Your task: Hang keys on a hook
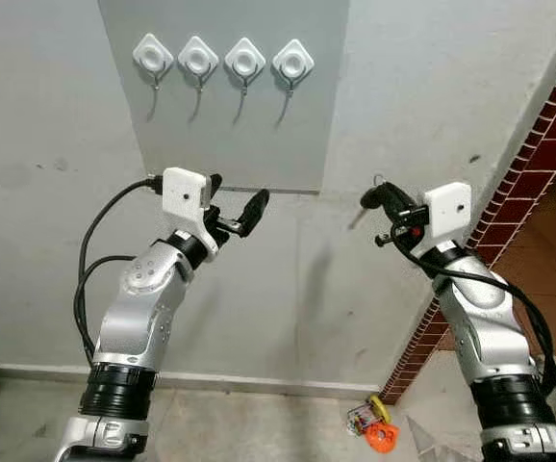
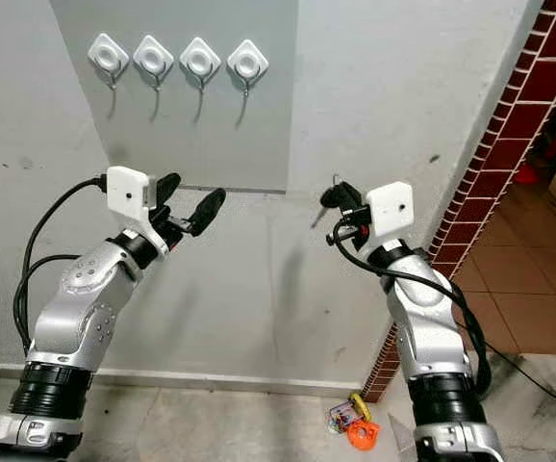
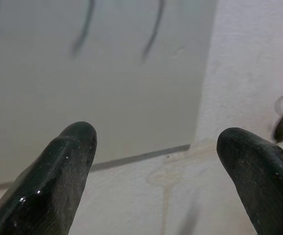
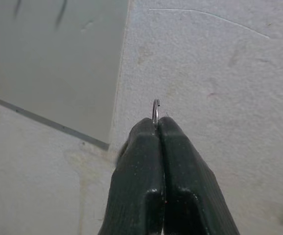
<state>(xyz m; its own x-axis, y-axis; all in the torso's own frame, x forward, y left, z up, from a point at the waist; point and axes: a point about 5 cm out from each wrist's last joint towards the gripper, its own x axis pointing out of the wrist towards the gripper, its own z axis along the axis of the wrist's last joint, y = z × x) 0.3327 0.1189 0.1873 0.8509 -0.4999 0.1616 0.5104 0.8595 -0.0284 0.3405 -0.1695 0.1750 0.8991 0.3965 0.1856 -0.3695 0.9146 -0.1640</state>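
You have the right hand raised before the wall, its two black fingers pressed together and clamped on a thin silver key ring; only the ring's top arc pokes out past the fingertips. In the head views the ring stands just above that hand's tips, close to the pale plastered wall.

Your left hand is raised level with the right and well apart from it, fingers spread wide, nothing between them. Its tips sit just below the lower edge of the flat grey wall panel.

Up and beyond both hands, the panel carries a row of four white diamond-shaped plastic hooks with thin metal prongs hanging down. The rightmost hook is the one nearest the right hand, up and to that hand's left.

Beyond the right hand, on its outer side, runs a red brick wall edge. Far below on the floor, near the brick base, lies a small orange and yellow item; what it is cannot be told.
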